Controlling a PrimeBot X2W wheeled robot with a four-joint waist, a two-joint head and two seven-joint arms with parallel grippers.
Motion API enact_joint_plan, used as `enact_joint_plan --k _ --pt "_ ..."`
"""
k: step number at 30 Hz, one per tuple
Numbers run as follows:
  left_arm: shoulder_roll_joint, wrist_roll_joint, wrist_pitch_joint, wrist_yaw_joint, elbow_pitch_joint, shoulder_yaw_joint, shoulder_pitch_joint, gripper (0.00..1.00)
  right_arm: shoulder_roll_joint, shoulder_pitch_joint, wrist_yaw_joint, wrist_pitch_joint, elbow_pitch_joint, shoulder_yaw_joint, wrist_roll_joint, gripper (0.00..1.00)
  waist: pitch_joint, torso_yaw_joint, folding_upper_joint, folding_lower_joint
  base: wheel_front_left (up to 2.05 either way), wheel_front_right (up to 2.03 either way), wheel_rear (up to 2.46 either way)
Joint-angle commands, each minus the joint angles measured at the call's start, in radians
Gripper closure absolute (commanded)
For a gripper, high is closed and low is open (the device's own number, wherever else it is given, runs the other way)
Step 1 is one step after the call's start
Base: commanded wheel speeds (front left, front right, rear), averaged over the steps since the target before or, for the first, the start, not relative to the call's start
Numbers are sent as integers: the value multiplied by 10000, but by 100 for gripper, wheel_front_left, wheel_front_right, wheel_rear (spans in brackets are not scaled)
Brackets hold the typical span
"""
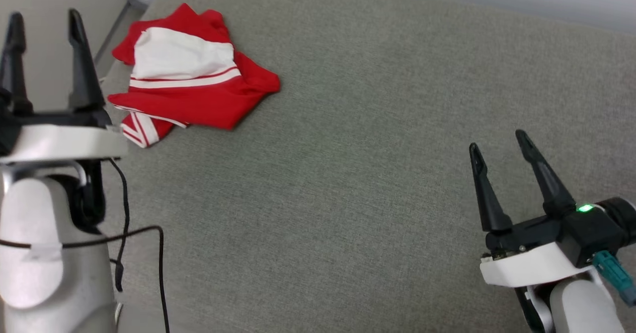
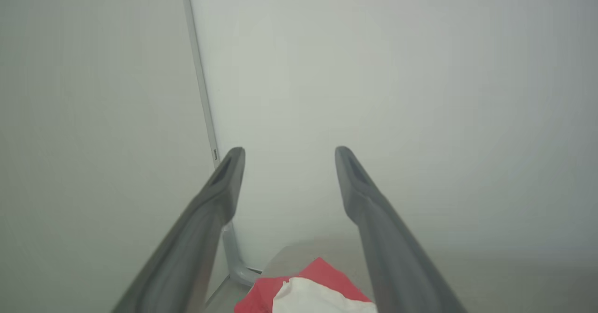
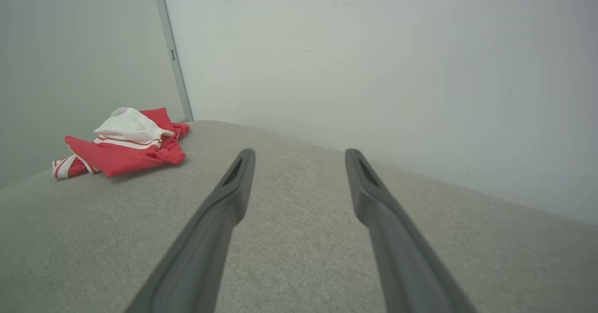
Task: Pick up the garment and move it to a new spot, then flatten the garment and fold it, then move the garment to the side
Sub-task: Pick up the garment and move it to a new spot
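The garment, a red jersey with a white panel and striped trim, lies folded in a bundle at the far left corner of the grey fabric surface. It also appears as the garment at the left of the right wrist view, and a corner of the garment peeks in at the bottom of the left wrist view. My left gripper is raised at the left, open and empty, just left of the jersey. My right gripper stands open and empty at the lower right, far from it.
A pale wall runs behind the surface. A grey metal leg rises past the far left corner. Black cables hang by my left forearm over the surface's left edge.
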Motion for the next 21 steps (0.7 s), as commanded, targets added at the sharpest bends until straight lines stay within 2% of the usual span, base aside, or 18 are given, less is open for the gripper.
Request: enact_joint_plan --k 1,7,11,14,21 --pt "149 -55 -25 -83 170 77 -522 0 -117 -287 -7 -21 -195 -16 -111 0 804 -512 0 -1 0 0 0" --pt "1136 -403 -25 -246 1455 -342 -2148 0 -304 -786 -7 -21 -776 -41 -285 0 1814 -927 0 -1 0 0 0" --pt "2129 -1140 624 -261 2611 -1613 -3024 0 -334 -1018 -7 -21 -1098 -117 -343 0 2227 -1158 0 -1 0 0 0" --pt "2924 -2188 1782 -258 3127 -2743 -3514 0 -336 -1118 -7 -21 -1275 -194 -399 0 2464 -1282 0 -1 0 0 0" --pt "4588 -4897 6059 -261 3750 -4873 -4152 0 -307 -1311 -7 -21 -1505 -230 -373 0 2855 -1549 0 -1 0 0 0"
